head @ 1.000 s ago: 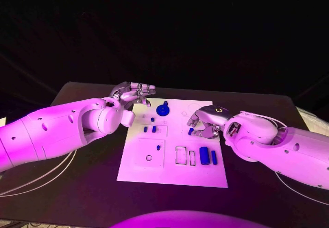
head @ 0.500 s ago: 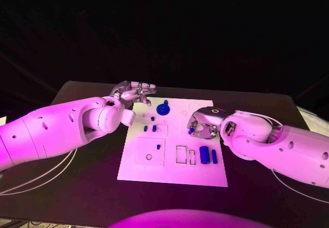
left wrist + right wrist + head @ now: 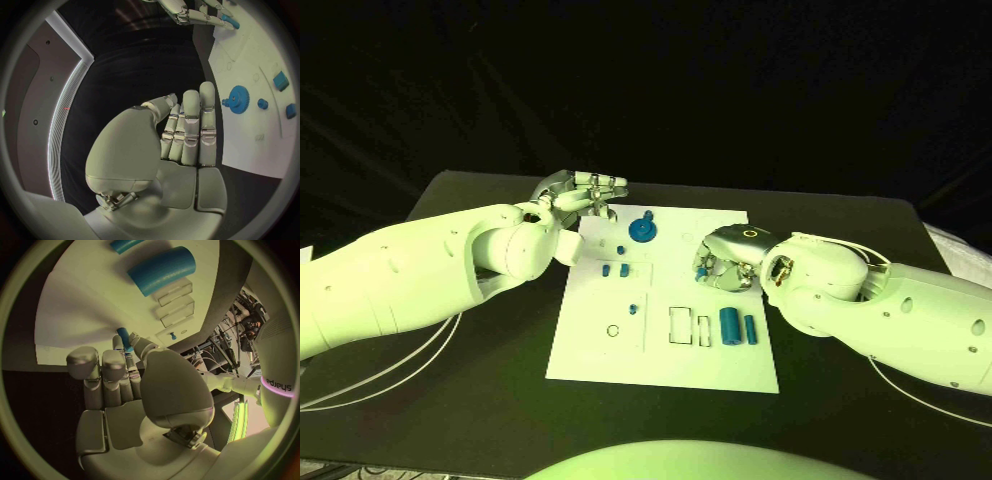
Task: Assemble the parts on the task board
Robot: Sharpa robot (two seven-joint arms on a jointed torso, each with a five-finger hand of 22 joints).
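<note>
The white task board (image 3: pixel 661 355) lies mid-table. My right hand (image 3: pixel 728 260) hovers over the board's right side and pinches a small blue peg (image 3: pixel 700 271) between thumb and fingers; the peg (image 3: pixel 125 339) also shows past the fingers (image 3: pixel 103 370) in the right wrist view. A blue gear (image 3: pixel 643 230) sits at the far end of the board. My left hand (image 3: pixel 581 190) is at the board's far left corner, holding nothing, its fingers (image 3: pixel 190 125) side by side. A large blue cylinder (image 3: pixel 730 325) and a thinner one (image 3: pixel 751 329) lie near the right edge.
Four small blue pieces (image 3: pixel 615 270) sit on the board's left half. Rectangular slots (image 3: pixel 681 326) lie beside the cylinders. Cables (image 3: pixel 387 375) trail over the black table (image 3: pixel 473 400) on the left.
My right hand has shifted slightly left over the board with the peg still pinched. The left hand has stayed in place.
</note>
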